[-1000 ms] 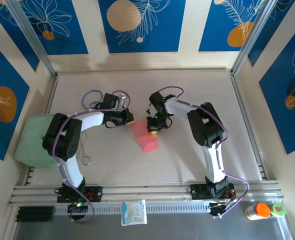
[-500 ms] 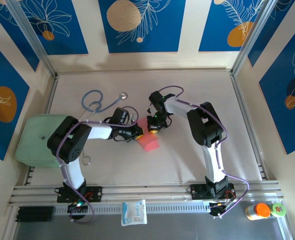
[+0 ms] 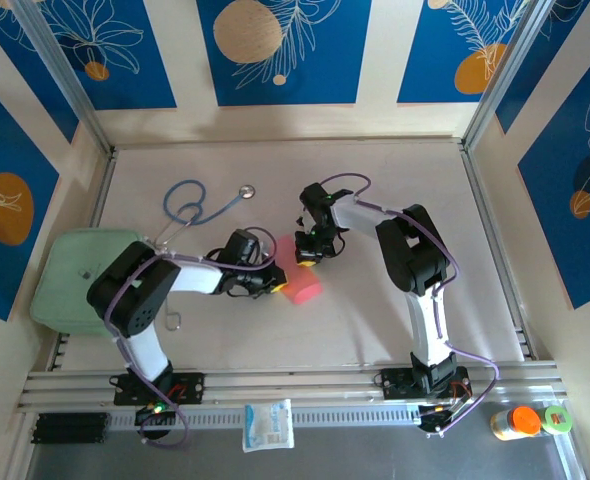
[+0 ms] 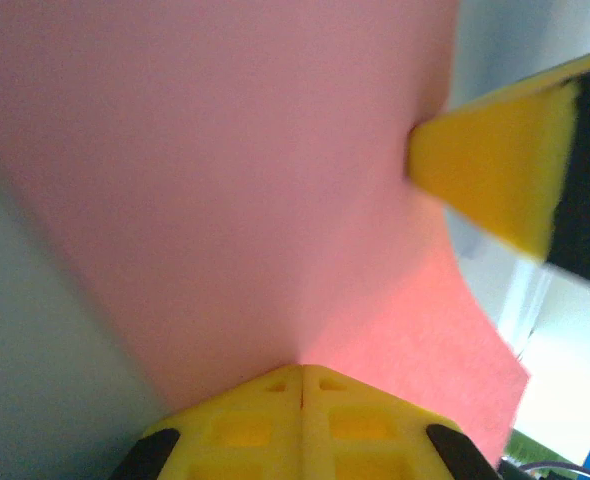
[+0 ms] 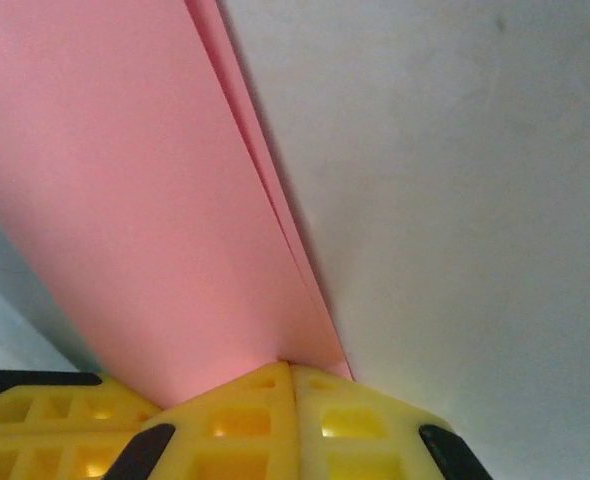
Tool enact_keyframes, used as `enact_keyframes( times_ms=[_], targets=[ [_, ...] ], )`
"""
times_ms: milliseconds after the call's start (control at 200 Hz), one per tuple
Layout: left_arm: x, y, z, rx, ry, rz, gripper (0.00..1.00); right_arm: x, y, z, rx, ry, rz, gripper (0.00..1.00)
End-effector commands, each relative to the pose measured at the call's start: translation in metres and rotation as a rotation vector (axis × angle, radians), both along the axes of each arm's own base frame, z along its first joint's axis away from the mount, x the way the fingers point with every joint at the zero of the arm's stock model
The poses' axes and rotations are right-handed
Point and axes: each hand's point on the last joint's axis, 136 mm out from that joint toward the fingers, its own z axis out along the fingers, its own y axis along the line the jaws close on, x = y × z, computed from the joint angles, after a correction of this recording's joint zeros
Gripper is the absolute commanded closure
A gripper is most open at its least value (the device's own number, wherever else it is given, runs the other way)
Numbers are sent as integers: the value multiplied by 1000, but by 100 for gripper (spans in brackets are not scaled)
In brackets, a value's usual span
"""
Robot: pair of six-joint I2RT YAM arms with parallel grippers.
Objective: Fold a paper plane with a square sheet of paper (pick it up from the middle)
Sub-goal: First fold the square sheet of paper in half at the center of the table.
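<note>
Treat the square sheet of paper — folded, mid-table, clamped at its edges by the pressed-together fingers of left gripper and right gripper — as light, limp and easily torn, gripping close to the crease, never tugging.

Top external camera: fixed above and behind the arm bases, facing down from a distance that takes in the whole table and both arms. Left wrist camera: very near the square sheet of paper, looking out past the left gripper, whose yellow fingers meet at the lower edge. The right wrist camera is set likewise, low and close behind the right gripper, facing along sheet and table. Shared ground: the pink sheet appears in all three views.
</note>
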Motion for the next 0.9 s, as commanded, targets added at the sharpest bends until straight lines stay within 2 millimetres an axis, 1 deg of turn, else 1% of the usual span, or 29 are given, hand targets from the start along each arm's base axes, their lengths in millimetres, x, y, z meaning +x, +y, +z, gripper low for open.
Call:
enact_keyframes(
  times_ms=[0, 50, 80, 205, 265, 295, 340, 535, 755, 895],
  targets=[
    [-29, 21, -9, 111, 62, -33, 94, -17, -72, -74, -331, 74, -60, 94],
    [-27, 22, 1, 118, 32, -35, 94, -17, -72, -75, -330, 74, -61, 94],
    [-22, 20, 11, 104, -2, -34, 94, -16, -72, -75, -329, 72, -64, 93],
    [3, 4, 62, 2, -167, 0, 93, -17, -71, -75, -317, 75, -78, 94],
    [10, -2, 75, -19, -209, 5, 93, -17, -72, -75, -311, 76, -96, 94],
    [12, -5, 76, -22, -216, 3, 93, -17, -72, -75, -306, 78, -107, 94],
    [13, -9, 72, -18, -208, -3, 93, -18, -73, -75, -308, 81, -126, 94],
    [6, -15, 36, 9, -95, -21, 93, -25, -77, -77, -305, 100, -234, 94],
    [-1, -11, 17, 64, -39, -50, 93, -32, -80, -79, -302, 116, -269, 94],
    [-12, -5, 4, 86, 1, -72, 93, -34, -84, -80, -317, 118, -272, 94]
  ],
)
